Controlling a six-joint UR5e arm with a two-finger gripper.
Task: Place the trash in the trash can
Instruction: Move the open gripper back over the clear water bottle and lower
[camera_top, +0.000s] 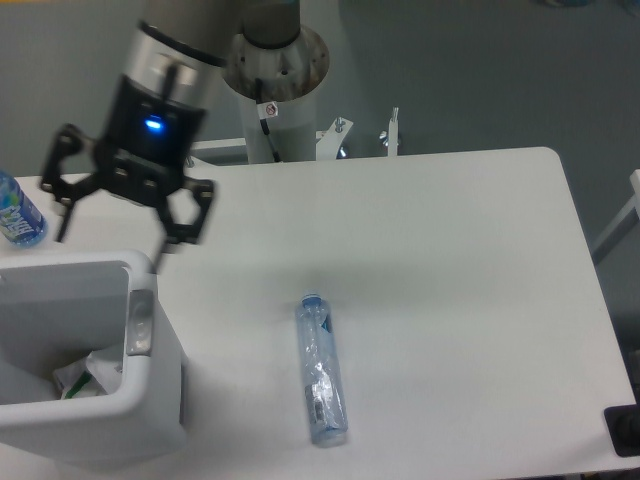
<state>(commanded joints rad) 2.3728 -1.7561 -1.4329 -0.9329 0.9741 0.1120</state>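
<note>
Wrapper binned; bottle pending.
My fingers (110, 228) hang spread, empty, above the trash can (140, 420); wrapper (88, 372) apparently inside; crushed bottle (321, 369) on worktop (450, 280).

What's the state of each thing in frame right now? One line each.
gripper: open, empty, above the bin's far rim.
trash can: upright, open top, trash inside.
wrapper: crumpled, lying in the bin.
crushed bottle: flattened, capped, lying on its side on the table, outside the bin.
blue-labelled bottle: at the table's left edge, cut off by the frame; looks upright.
</note>
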